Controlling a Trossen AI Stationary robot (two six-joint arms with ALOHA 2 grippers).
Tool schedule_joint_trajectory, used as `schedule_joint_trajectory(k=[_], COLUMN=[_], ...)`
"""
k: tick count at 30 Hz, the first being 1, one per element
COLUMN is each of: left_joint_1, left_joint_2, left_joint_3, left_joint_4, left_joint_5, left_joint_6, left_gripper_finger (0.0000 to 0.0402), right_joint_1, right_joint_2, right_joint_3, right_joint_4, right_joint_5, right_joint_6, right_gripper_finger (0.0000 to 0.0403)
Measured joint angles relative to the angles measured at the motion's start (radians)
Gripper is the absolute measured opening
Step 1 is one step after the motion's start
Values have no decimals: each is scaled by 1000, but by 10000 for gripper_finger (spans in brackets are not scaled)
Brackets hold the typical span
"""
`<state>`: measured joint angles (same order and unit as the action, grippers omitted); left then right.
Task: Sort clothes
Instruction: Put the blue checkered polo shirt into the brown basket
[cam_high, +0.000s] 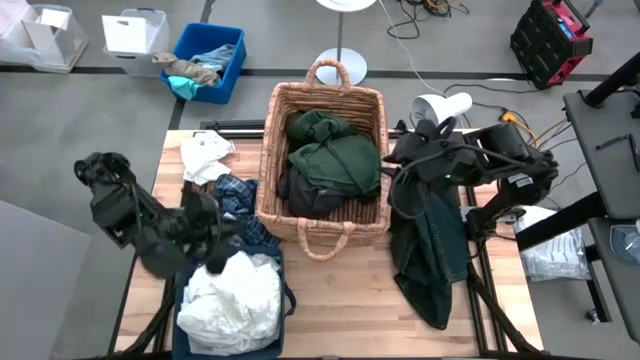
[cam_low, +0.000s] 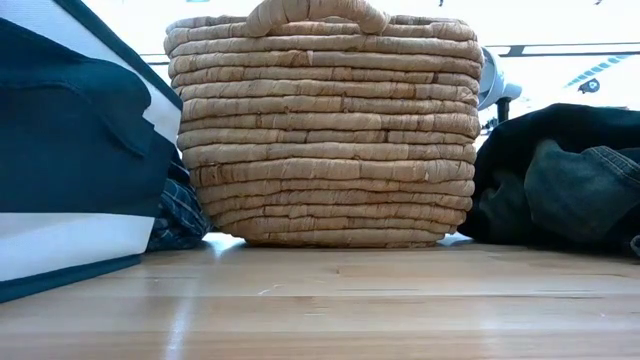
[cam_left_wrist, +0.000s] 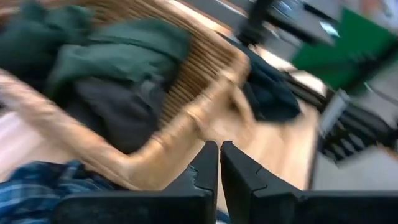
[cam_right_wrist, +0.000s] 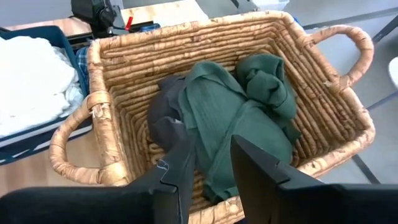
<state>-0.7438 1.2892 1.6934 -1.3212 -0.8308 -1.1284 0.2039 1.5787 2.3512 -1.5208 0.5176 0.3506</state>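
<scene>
A wicker basket (cam_high: 270, 150) stands mid-table and holds dark green garments (cam_right_wrist: 242, 106) on a charcoal one (cam_right_wrist: 165, 115). At the near left, a navy bin (cam_high: 283, 300) is full of white clothes (cam_high: 230, 295). A blue plaid garment (cam_high: 238, 200) lies between bin and basket, and a white garment (cam_high: 205, 155) lies at the far left. A dark garment (cam_high: 430, 250) is spread on the table right of the basket. My left gripper (cam_left_wrist: 219, 162) is shut and empty above the plaid garment. My right gripper (cam_right_wrist: 211, 162) is open and empty over the basket's right rim.
On the floor behind the table are a blue crate of rags (cam_high: 205, 60) and clear plastic boxes (cam_high: 135, 35). A white lamp head (cam_high: 440, 105) sits at the table's far right. Bare wood (cam_high: 340, 300) shows in front of the basket.
</scene>
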Motion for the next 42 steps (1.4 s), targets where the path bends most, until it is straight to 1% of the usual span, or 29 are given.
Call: schedule_joint_trajectory(k=[3, 7, 11, 14, 18, 20, 21, 22, 25, 26, 27, 28, 30, 32, 35, 37, 40, 42], left_joint_1=[95, 248, 445, 628, 894, 1039, 1114, 1184, 1383, 1437, 1483, 1518, 1561, 1580, 1583, 1581, 1562, 1551], left_joint_2=[0, -2, -50, -90, -122, -129, -127, -123, -103, -95, -87, -81, -75, -71, -69, -71, -72, -77], left_joint_3=[32, 85, 88, 75, 58, 52, 52, 52, 43, 34, 22, 6, -39, -89, -166, -217, -288, -334], left_joint_4=[-83, -259, -229, -249, -250, -251, -250, -250, -250, -250, -248, -247, -250, -249, -250, -251, -246, -215], left_joint_5=[-13, 47, 99, 107, 185, 267, 325, 401, 706, 796, 864, 912, 964, 976, 978, 982, 1038, 1062], left_joint_6=[-83, -147, -29, 60, 256, 378, 442, 516, 723, 779, 827, 870, 939, 983, 991, 999, 1036, 1061], left_gripper_finger=[0, 0, 5, 9, 10, 10, 10, 10, 10, 10, 10, 10, 10, 11, 21, 34, 61, 84], right_joint_1=[0, -4, -8, -19, -43, -59, -67, -76, -100, -107, -113, -119, -129, -136, -143, -146, -151, -153], right_joint_2=[-7, -13, -14, -14, -7, -6, -5, -5, -5, -4, -4, -4, -4, -4, -4, -4, -4, -4], right_joint_3=[0, 0, 0, 0, 0, -1, -1, -1, -1, -1, -1, -1, -1, -1, -1, -1, -1, -1], right_joint_4=[-1, -1, -1, 1, 8, 8, 8, 8, 8, 9, 9, 9, 9, 10, 10, 10, 9, 9], right_joint_5=[7, 7, 8, 9, 11, 10, 10, 10, 10, 10, 10, 10, 10, 9, 9, 9, 8, 8], right_joint_6=[-10, -9, -3, 8, 25, 38, 43, 44, 46, 46, 46, 46, 46, 46, 50, 50, 43, 43], right_gripper_finger=[91, 87, 89, 96, 104, 107, 109, 111, 115, 116, 117, 119, 122, 125, 129, 132, 134, 133])
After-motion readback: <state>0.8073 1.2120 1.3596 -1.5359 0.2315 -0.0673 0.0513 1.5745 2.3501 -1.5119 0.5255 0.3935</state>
